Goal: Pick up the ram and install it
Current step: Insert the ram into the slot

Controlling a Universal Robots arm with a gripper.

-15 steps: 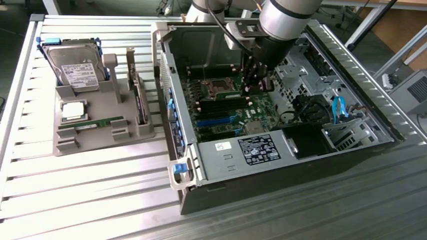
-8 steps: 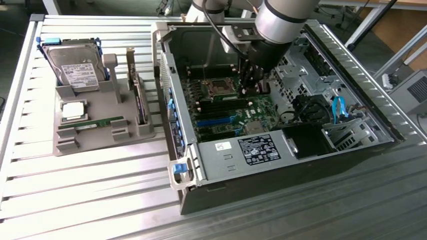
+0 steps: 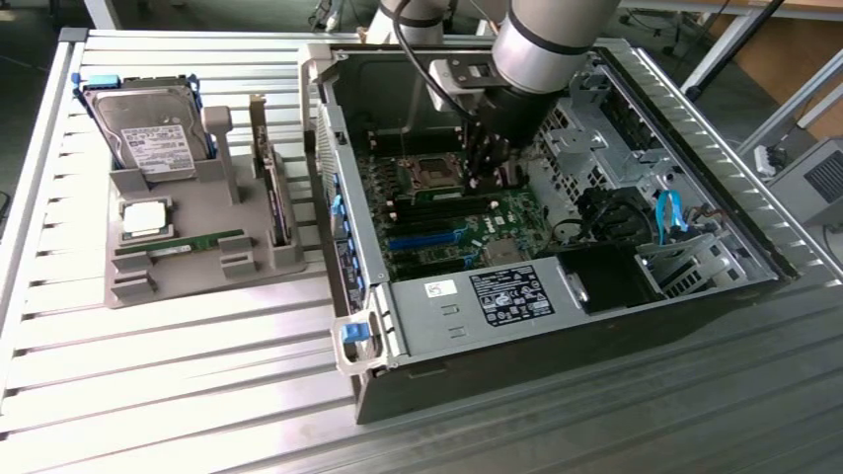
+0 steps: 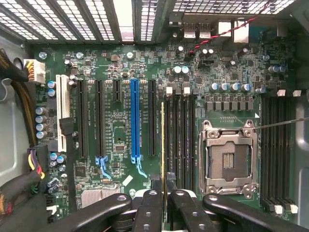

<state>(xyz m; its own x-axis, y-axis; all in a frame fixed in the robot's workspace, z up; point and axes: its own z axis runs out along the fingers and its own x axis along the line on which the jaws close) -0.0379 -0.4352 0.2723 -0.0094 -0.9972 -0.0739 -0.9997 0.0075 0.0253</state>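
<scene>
Ram [image 4: 162, 145] was clamped edge-on between the dark fingers [image 4: 149, 210] of the end effector [image 4: 167, 205], showing as a thin yellow-green line in the wrist view; it ran lengthwise along the black memory slots [image 4: 179, 140], on their side facing the blue expansion slot [image 4: 135, 121]; whether its lower edge touched a slot could not be told. The empty CPU socket [image 4: 228, 157] with its metal frame lay just beyond those slots on the green motherboard [image 4: 111, 72]. In the exterior view the arm [image 3: 547, 39] reached down into the open computer case [image 3: 395, 326]; the end effector [image 3: 495, 163] hung low over the board beside the socket. On the slatted worktop [image 3: 172, 375], toward the exterior view's left, stood a grey holder [image 3: 197, 281]; it carried a hard drive [image 3: 152, 133] propped upright, a square silver chip [image 3: 145, 219], an upright dark card [image 3: 272, 188] and another green stick [image 3: 178, 244] lying flat.
</scene>
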